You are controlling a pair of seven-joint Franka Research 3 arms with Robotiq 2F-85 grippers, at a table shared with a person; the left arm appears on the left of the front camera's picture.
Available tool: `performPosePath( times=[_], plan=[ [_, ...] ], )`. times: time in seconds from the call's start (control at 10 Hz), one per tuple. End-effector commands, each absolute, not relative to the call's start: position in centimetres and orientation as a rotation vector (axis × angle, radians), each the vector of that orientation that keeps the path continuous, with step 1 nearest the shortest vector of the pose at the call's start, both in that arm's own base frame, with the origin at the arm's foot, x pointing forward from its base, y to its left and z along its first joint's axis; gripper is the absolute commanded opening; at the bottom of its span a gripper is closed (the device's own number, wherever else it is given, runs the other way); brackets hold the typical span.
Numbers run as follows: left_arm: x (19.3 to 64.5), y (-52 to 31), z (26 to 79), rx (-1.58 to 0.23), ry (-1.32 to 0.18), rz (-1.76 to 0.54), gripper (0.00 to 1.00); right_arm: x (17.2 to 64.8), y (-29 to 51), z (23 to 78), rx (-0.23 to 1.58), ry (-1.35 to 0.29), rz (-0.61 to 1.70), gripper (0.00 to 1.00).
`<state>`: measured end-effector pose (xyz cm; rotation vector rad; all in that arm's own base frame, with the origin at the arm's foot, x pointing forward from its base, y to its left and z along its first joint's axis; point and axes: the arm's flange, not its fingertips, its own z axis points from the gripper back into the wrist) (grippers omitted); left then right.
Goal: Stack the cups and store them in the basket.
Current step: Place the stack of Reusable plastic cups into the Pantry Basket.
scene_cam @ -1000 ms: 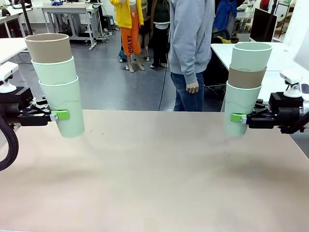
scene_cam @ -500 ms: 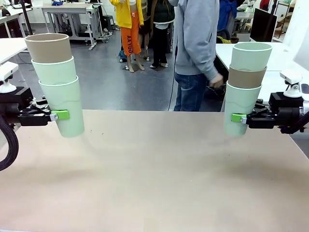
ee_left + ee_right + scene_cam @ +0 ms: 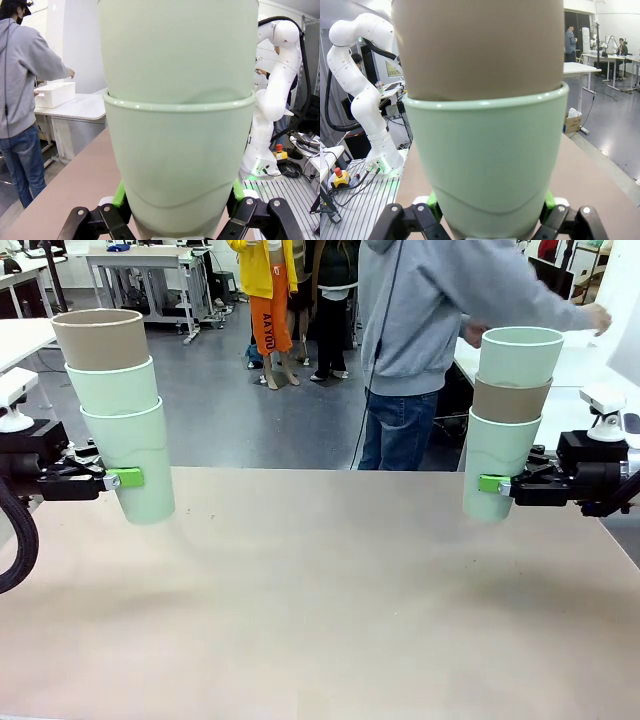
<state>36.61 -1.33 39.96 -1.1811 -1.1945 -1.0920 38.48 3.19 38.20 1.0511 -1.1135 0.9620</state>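
On the left of the front view, my left gripper (image 3: 133,479) is shut on the bottom mint cup of a three-cup stack (image 3: 120,390), with a tan cup on top. That stack hangs well above the table (image 3: 320,590). On the right, my right gripper (image 3: 492,483) is shut on the bottom mint cup of a second stack (image 3: 508,400), ordered mint, tan, mint. In the left wrist view the held mint cups (image 3: 180,150) sit between the left gripper's (image 3: 179,202) green pads. The white basket (image 3: 55,94) stands on a side table. The right wrist view has the right gripper (image 3: 490,210) around a mint cup (image 3: 490,160).
A person in a grey hoodie (image 3: 420,320) stands at the far side of the table and reaches one arm out toward the side table on the right. Other people and desks stand farther back. The tabletop between the two stacks is bare.
The person has turned and stretched an arm out to the right. Both arms and their cup stacks have stayed still.
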Motion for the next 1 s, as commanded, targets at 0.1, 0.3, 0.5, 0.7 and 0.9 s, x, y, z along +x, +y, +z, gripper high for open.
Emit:
performPosePath(
  times=[0.1, 0.3, 0.5, 0.7, 0.9],
  plan=[
    [36.48, -1.19, 40.36, -1.187, -1.208, -1.095, 0.86, 38.48, 3.19, 38.53, 1.047, -1.123, 0.963, 0.85],
    [36.48, -1.19, 40.36, -1.187, -1.208, -1.095, 0.86, 38.48, 3.19, 38.53, 1.047, -1.123, 0.963, 0.85],
    [36.48, -1.19, 40.36, -1.187, -1.208, -1.095, 0.86, 38.48, 3.19, 38.53, 1.047, -1.123, 0.963, 0.85],
    [36.48, -1.19, 40.36, -1.187, -1.208, -1.095, 0.86, 38.48, 3.19, 38.53, 1.047, -1.123, 0.963, 0.85],
    [36.48, -1.19, 40.36, -1.187, -1.208, -1.095, 0.86, 38.48, 3.19, 38.53, 1.047, -1.123, 0.963, 0.85]
  ],
)
